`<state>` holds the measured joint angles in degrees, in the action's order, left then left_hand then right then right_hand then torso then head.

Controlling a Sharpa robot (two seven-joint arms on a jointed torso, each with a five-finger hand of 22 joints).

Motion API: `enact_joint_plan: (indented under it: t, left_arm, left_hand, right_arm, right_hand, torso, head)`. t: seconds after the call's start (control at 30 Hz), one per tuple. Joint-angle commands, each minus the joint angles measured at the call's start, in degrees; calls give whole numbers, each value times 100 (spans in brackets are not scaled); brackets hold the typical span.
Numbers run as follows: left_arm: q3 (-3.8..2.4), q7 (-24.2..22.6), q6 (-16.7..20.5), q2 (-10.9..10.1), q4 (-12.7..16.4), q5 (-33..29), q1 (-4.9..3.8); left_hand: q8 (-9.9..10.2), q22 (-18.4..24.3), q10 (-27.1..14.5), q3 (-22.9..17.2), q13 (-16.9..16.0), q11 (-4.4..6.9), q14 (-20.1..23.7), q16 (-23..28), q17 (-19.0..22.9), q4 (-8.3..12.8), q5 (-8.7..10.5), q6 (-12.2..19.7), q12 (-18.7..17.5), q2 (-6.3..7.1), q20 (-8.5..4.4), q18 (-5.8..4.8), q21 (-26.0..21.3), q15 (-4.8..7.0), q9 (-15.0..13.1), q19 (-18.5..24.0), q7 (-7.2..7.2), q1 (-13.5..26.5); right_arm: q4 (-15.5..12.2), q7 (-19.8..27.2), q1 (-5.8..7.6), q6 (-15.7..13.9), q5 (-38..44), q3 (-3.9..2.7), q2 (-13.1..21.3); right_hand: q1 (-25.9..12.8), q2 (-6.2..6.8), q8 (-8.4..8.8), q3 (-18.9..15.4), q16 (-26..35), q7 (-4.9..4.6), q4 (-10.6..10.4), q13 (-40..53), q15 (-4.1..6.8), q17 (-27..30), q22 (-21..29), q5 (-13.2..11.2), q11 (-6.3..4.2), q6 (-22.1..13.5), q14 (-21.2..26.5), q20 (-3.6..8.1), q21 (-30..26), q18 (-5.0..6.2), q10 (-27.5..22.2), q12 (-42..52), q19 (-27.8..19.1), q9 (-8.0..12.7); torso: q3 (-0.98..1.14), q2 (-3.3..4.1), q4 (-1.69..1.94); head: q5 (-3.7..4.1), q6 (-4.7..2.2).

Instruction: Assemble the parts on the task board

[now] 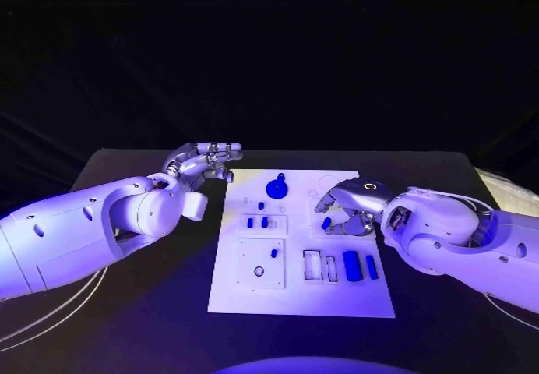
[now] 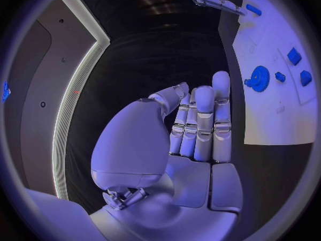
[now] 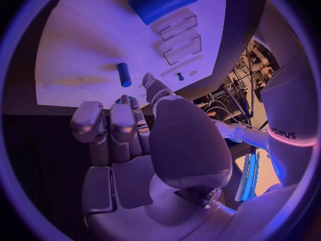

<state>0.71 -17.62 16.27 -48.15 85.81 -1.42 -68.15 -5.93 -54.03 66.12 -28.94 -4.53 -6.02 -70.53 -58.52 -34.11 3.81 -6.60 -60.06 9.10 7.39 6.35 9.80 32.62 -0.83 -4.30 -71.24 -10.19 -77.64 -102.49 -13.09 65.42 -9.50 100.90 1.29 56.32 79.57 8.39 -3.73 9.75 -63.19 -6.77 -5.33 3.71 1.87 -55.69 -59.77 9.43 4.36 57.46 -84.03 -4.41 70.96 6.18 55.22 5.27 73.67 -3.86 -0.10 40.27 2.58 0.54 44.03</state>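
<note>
Board mid-assembly, both hands unladen

Left hand [image 1: 206, 164] hovers over the black surface [image 1: 146, 296] just beside the board's far left corner, its fingers [image 2: 200, 123] held together and nearly straight, gripping nothing. The white task board [image 1: 301, 300] lies in the middle of the surface, bearing recessed slots, a blue gear [image 1: 276, 188] near its far edge and blue bars [image 1: 360, 266] toward its near right. Right hand [image 1: 343, 207] hangs over the board's right side, fingers [image 3: 110, 124] loosely curled and slightly apart, empty. Dark drapery backs the surface.
</note>
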Motion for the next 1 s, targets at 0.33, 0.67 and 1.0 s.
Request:
enact_joint_plan:
  t: [0.33,0.67,1.0]
  left_arm:
    - [-2,-11,-95,3,12,-22,8]
    - [-2,-10,-103,6,4,-22,12]
    - [-1,-12,-114,9,1,-22,18]
  left_hand:
    - [-19,10,-41,34,-3,6,38,23,10,6,-37,22,37,10,1,63,-33,0,8,22,-18,-57]
    - [-20,11,-43,38,-3,4,40,24,12,5,-36,23,40,9,2,63,-35,-1,9,23,-19,-55]
    - [-20,11,-43,38,-3,4,40,24,12,5,-36,23,40,9,2,63,-35,-1,9,23,-19,-55]
  right_arm:
    - [159,-146,-5,366,259,7,-63]
    - [261,-66,-19,481,229,13,-195]
    - [368,-17,-48,558,214,17,-302]
  right_hand:
    - [233,-170,-2,-125,44,51,-28,11,24,31,25,-42,-5,29,-65,39,-55,39,47,131,8,-6]
    - [385,-423,-50,66,41,-3,-89,-3,-78,38,16,-202,-26,352,-77,-30,-60,25,653,420,40,-29]
    - [493,-510,-111,364,4,-30,-121,-12,-104,12,-17,-308,-46,679,-79,-80,-38,29,1048,429,62,-56]
  torso:
    - [-4,4,14]
    - [-5,5,13]
    - [-1,3,11]
  head:
    - [18,-17]
    - [25,-6]
    - [22,12]
